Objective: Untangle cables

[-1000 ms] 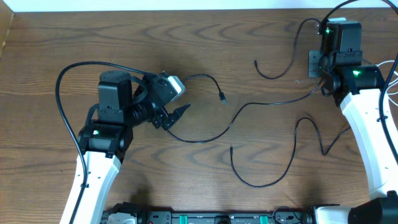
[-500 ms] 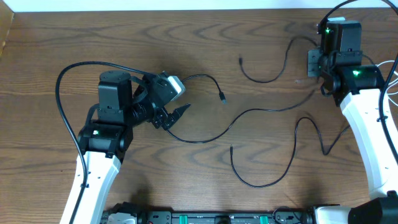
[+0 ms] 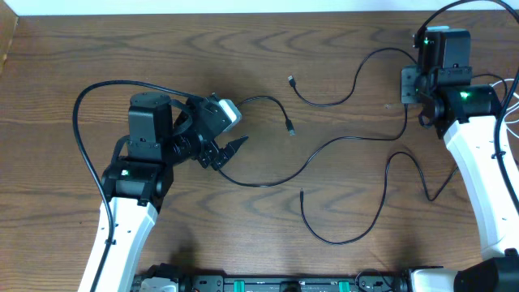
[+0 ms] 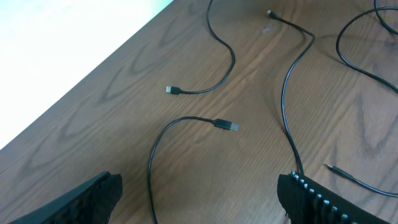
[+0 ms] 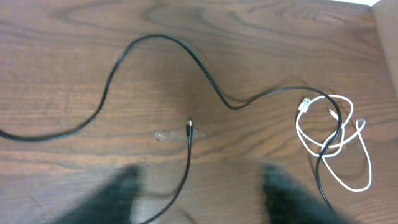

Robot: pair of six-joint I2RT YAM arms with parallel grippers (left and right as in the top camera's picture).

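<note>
Checking in from the remote station, here's how the bench (image 3: 122, 49) looks right now. The left pincer (image 4: 198, 190) is spread wide and pinching nothing. In its wrist view the two fingers sit at the bottom corners, and a short black cable (image 4: 186, 118) lies on the wood between them, its plug pointing right at mid frame. The right pincer (image 5: 204, 193) sits at the upper right of the overhead frame. In its wrist cam the fingers (image 5: 124, 193) are just dark blurs, but they stand apart, so I'd call it spread. A thin black cable end (image 5: 189, 127) runs down into the gap between them, and I can't tell if it touches either one. Overhead, one black cable (image 3: 324, 102) has its plug at upper middle, dips, then arcs up toward the right arm. A long black cable (image 3: 340, 139) sweeps from just under the right pincer across the center to the left pincer's lower side. A third, looped black cable (image 3: 349, 240) makes a big U at lower middle and zigzags off to the right. The white cable (image 5: 348, 163) is a loose coil at the right of the right wrist frame, with a black cord (image 5: 320, 168) crossing through its loops.
</note>
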